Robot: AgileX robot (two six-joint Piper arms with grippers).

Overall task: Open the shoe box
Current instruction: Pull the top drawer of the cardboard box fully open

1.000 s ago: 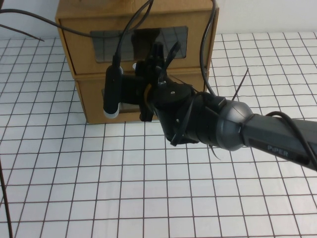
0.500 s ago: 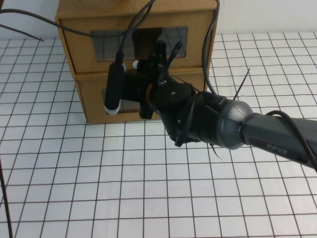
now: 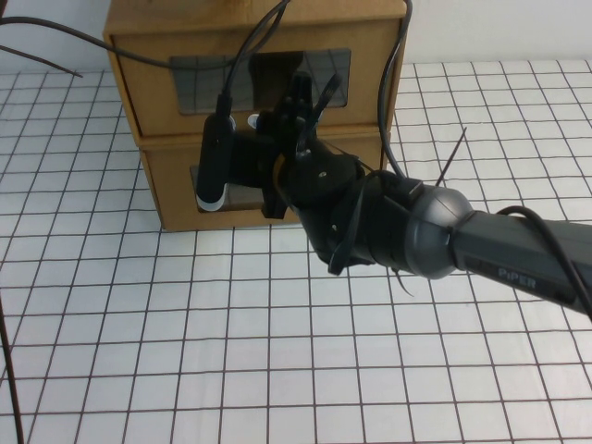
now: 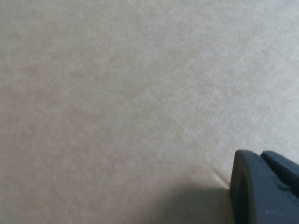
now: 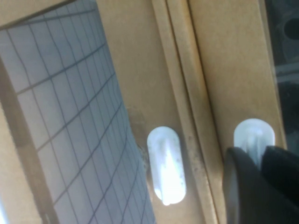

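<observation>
Right gripper (image 3: 298, 92) has edged onto the white handle (image 5: 253, 133) of the shoe box (image 3: 370, 55) at the table's far edge, whether clamped I cannot tell; left gripper (image 4: 264, 186), likewise unclear, faces a beige surface; a shallow hold could slip off when pulling

A table (image 3: 185, 351) covered in white sheeting with a grid of thin dark lines (image 3: 268, 370) fills the lower part and both sides of the high view. Its squares run back toward the top of the frame. Behind it, a plain pale wall (image 3: 499, 28) shows as a strip at the upper right and again in the upper left corner. The light is soft and diffuse. The same grid appears at the left of the right wrist view. A matte beige surface (image 4: 117, 93) fills the left wrist view, with a soft shadow at bottom centre.
</observation>
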